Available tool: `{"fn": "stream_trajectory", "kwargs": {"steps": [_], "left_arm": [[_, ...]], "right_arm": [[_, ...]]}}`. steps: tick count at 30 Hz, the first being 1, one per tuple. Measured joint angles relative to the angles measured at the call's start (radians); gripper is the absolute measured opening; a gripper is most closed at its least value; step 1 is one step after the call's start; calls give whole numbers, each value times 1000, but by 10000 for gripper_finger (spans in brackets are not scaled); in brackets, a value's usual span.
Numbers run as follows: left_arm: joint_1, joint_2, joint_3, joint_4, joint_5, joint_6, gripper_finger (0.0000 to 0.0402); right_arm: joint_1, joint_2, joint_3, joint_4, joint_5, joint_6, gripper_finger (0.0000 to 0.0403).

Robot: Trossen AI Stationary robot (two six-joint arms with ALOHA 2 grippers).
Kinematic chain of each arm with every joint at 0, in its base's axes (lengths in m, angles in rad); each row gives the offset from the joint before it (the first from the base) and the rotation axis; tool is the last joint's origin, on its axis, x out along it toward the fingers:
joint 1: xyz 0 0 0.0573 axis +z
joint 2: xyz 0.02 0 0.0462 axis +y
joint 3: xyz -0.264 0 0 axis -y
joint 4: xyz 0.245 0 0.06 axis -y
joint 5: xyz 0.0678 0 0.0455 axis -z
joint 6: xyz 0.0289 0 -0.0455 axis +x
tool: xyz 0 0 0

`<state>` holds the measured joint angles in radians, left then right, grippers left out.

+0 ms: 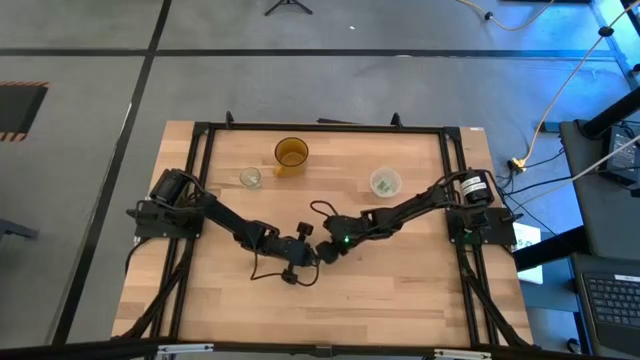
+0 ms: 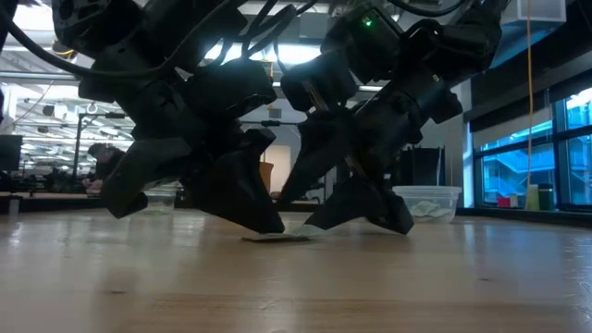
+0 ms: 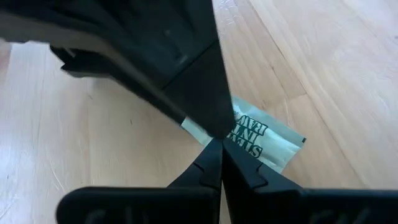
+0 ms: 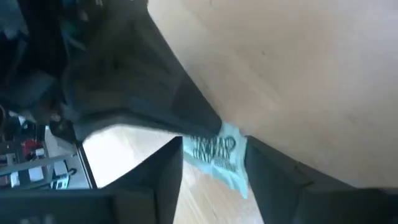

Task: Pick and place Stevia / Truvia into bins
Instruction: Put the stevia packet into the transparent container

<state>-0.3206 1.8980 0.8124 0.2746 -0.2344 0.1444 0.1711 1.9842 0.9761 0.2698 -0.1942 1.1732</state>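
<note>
One white Stevia packet (image 3: 268, 139) with green print lies flat on the wood at the table's middle, also showing in the low view (image 2: 277, 238). My left gripper (image 3: 221, 158) is shut, its tips down at the packet's edge. My right gripper (image 4: 214, 180) is open and comes from the table's right. Its fingers stand on either side of the packet (image 4: 217, 152), and I cannot tell if they touch it. In the high view the two grippers meet (image 1: 320, 248) and hide the packet. The wider clear cup (image 1: 385, 182) holds packets. The small glass-like cup (image 1: 250, 178) stands far left. My left gripper has its shut fingertips (image 3: 211, 163) at the packet's near edge (image 3: 239, 144), slanting down from the table's left. The packet lies flat on the table. Whether the tips pinch the edge or only press on it I cannot tell.
An amber cup (image 1: 291, 153) stands near the far edge, between the two clear cups. A black frame (image 1: 320, 127) runs around the table. A loose black cable (image 1: 268, 272) lies beside my left arm. Bare wood stretches toward the near edge.
</note>
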Motion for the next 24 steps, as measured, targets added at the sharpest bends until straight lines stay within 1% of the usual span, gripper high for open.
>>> {"fn": "stream_trajectory", "kwargs": {"steps": [5, 11, 17, 24], "left_arm": [[2, 1, -1, -4, 1, 0, 2], [2, 2, -2, -4, 1, 0, 2], [2, 2, -2, -4, 1, 0, 2], [1, 3, -1, -1, -5, 0, 2]], "right_arm": [[2, -2, 0, -23, -39, -5, 132], [3, -2, 0, -24, -38, -28, 90], [2, -2, 0, -23, -34, -39, 66], [2, -2, 0, -22, -29, -55, 52]]}}
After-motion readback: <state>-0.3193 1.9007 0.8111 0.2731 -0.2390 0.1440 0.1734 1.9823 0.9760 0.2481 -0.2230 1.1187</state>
